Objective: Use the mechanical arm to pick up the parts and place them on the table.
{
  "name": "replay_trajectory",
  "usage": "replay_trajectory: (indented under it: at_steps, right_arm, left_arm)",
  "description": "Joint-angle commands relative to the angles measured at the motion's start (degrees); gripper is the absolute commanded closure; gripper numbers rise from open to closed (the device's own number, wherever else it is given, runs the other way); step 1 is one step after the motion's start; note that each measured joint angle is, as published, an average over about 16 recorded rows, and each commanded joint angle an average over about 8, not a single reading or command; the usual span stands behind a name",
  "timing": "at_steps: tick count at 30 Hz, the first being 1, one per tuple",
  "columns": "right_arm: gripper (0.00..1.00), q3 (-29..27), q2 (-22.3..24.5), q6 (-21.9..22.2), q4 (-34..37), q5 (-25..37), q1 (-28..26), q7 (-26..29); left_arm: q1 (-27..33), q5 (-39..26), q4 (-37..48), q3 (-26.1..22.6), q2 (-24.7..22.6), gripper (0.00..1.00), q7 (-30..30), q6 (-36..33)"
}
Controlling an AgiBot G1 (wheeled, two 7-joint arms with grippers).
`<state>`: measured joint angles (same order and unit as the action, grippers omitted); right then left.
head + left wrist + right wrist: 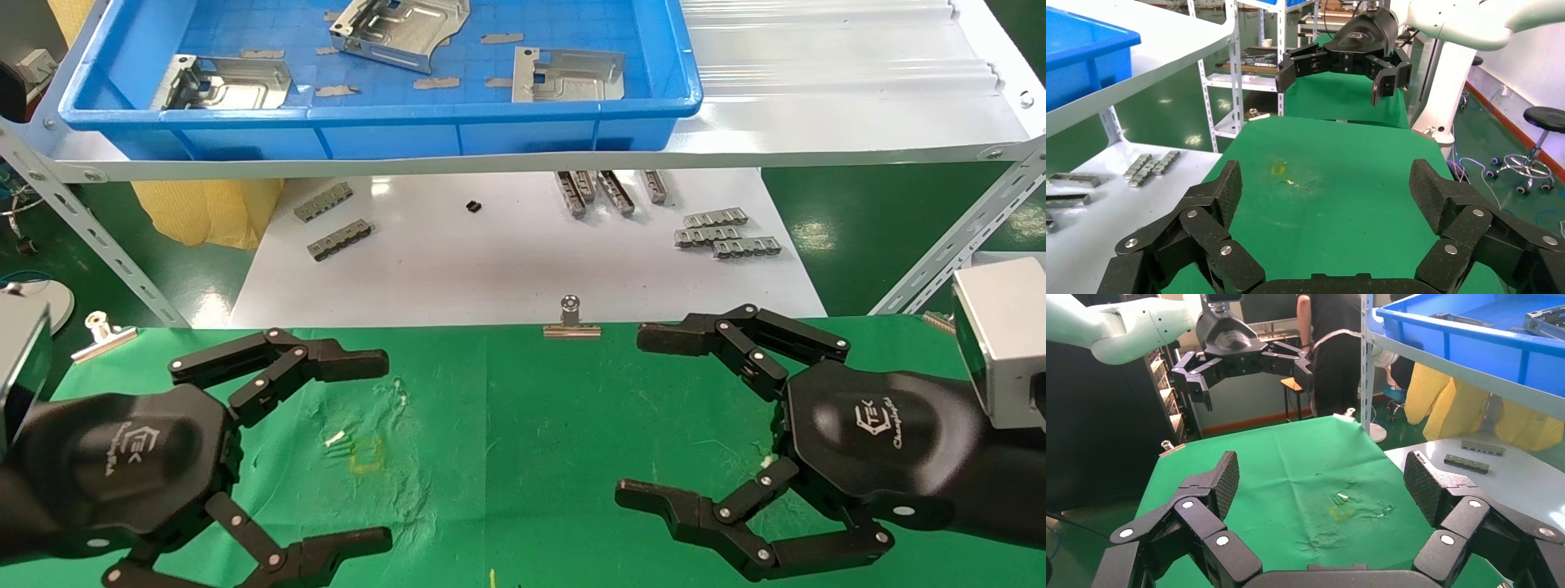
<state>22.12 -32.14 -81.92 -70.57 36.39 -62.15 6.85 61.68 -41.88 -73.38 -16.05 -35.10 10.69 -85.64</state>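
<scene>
From the head view, the left gripper (pixel 384 445) and the right gripper (pixel 629 416) both hover high over the table (pixel 523 457), fingers spread wide with nothing between them, facing each other across the cloth. No part lies on the green surface, so by my reading nothing has been delivered yet. All three visible parts sit well beyond both grippers, up in the blue tray (pixel 392 122) on the white shelf: one part (pixel 225 83) ahead of the left gripper, a second part (pixel 400 28) farther back near the tray's middle, and a third part (pixel 565 75) ahead of the right gripper. Small grey toothed strips (pixel 726 237) rest on the lower white board, between the grippers and the tray level. A binder clip (pixel 571 320) holds the cloth edge just ahead of the gap between the two grippers. A yellow square mark (pixel 365 455) lies on the cloth beside the left gripper's fingertips.

In the left wrist view, that gripper's fingers (pixel 1223 196) stand far apart over bare cloth; the right gripper (pixel 1340 73) hangs opposite, also splayed. The tray corner shows off to one side, but no part is visible here.

In the right wrist view, its own fingers (pixel 1220 484) are likewise apart and empty, and the left gripper (pixel 1248 370) hangs opposite. A part (pixel 1545 318) appears to sit in the tray above, though only an edge shows. The whole job looks to remain: reach up, grasp, carry down, release, for each plate.
</scene>
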Motion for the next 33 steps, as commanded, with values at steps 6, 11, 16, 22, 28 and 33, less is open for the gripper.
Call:
replay_trajectory:
  at_steps: [6,11,16,22,28,33]
  right_arm:
    - [0.00,0.00,0.00,0.00,0.00,0.00,0.00,0.00]
    - [0.00,0.00,0.00,0.00,0.00,0.00,0.00,0.00]
    - [0.00,0.00,0.00,0.00,0.00,0.00,0.00,0.00]
    - [0.28,0.00,0.00,0.00,0.00,0.00,0.00,0.00]
    - [1.00,0.00,0.00,0.00,0.00,0.00,0.00,0.00]
    - [1.00,0.00,0.00,0.00,0.00,0.00,0.00,0.00]
  left_arm:
    - [0.00,0.00,0.00,0.00,0.00,0.00,0.00,0.00]
    - [0.00,0.00,0.00,0.00,0.00,0.00,0.00,0.00]
    - [0.00,0.00,0.00,0.00,0.00,0.00,0.00,0.00]
    - [0.00,0.00,0.00,0.00,0.00,0.00,0.00,0.00]
    - [0.00,0.00,0.00,0.00,0.00,0.00,0.00,0.00]
    - [0.00,0.00,0.00,0.00,0.00,0.00,0.00,0.00]
